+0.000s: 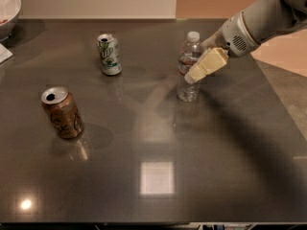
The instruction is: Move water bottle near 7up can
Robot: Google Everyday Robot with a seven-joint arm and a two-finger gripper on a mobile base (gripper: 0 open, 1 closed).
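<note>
The water bottle [188, 87], clear with a white cap and a red and dark label band, stands upright right of the table's centre. The 7up can [110, 54], white and silver with green markings, stands upright at the back, well left of the bottle. My gripper [192, 74], cream-coloured, comes in from the upper right. Its tip lies against the bottle's right side at label height and overlaps it in the view.
A brown-orange can [62, 112] stands at the left front of the dark table [153, 186]. A white bowl [8, 8] sits at the back left corner. The table's right edge runs diagonally under my arm [259, 23].
</note>
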